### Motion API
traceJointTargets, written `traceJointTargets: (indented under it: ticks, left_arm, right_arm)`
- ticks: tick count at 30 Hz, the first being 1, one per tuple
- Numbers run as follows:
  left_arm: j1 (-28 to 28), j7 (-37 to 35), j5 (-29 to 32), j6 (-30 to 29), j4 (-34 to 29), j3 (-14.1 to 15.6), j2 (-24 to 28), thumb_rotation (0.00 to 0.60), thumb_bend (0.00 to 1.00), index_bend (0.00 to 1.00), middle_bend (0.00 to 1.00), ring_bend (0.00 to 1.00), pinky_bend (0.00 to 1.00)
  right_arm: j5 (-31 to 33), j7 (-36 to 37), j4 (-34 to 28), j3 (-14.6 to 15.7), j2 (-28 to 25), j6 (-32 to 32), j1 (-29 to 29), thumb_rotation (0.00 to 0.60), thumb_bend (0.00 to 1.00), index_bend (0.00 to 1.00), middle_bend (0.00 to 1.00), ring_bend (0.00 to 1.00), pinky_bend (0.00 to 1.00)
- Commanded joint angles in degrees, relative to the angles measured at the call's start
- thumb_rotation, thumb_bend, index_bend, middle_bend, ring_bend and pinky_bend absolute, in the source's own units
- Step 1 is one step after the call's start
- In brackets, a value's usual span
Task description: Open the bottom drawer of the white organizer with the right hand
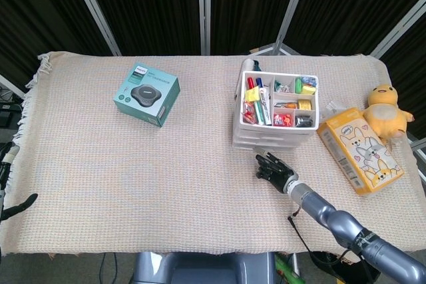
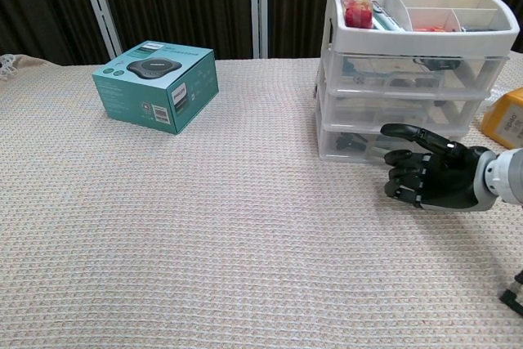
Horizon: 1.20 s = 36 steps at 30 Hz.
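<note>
Just in front of the white organizer (image 2: 413,63) and its closed bottom drawer (image 2: 384,143), we see the right hand (image 2: 431,176), fingers apart, grasping nothing.

Head cam looks steeply down on my whole table; chest cam sits low, close, facing forward. Both share white plastic drawer organizer (image 1: 275,114) (image 2: 413,79).

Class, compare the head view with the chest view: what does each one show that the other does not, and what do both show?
Only the head view shows the yellow plush duck, the whole printed carton and the organizer's top compartments from above.

Only the chest view shows the three clear drawer fronts stacked on the organizer's face, with the bottom drawer closed.

Both show the white organizer, the teal box and the right hand, fingers apart, in front of the organizer's base.
</note>
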<state>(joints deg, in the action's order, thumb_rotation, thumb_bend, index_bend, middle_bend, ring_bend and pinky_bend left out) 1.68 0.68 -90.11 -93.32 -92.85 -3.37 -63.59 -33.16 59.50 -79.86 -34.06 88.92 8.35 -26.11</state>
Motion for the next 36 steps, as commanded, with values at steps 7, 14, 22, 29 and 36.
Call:
traceJointTargets:
  ticks: [7,14,22,29,36]
  left_arm:
    - [0.01,0.15,-0.30,0.12,0.01,0.29,-0.01,0.600,0.16,0.00,0.00,0.00,0.00]
    - [0.16,-0.45,-0.20,0.72,0.03,0.50,0.14,0.600,0.16,0.00,0.00,0.00,0.00]
    - [-0.29,-0.10,-1.00,-0.33,-0.29,0.79,0.12,0.600,0.16,0.00,0.00,0.00,0.00]
    - [-0.44,-0.32,-1.39,-0.71,-0.30,0.92,0.25,0.600,0.16,0.00,0.00,0.00,0.00]
    - [-0.15,-0.22,-0.83,-0.10,-0.02,0.67,0.10,0.600,0.16,0.00,0.00,0.00,0.00]
  right_arm:
    - [1.96,-0.85,2.40,-0.17,2.21,0.52,-0.57,0.600,0.19,0.23,0.81,0.86,0.70]
    - [3.64,-1.85,0.84,0.94,1.59,3.34,-0.50,0.600,0.19,0.24,0.81,0.86,0.70]
    - [5.32,-3.01,-2.42,2.60,0.51,6.29,-0.19,0.600,0.19,0.22,0.81,0.86,0.70]
    - [6.95,-3.45,-3.04,3.03,0.55,8.42,-0.41,0.600,0.19,0.20,0.81,0.86,0.70]
    - [4.93,-2.90,-2.89,-0.46,2.61,8.97,1.53,0.600,0.19,0.21,0.81,0.86,0.70]
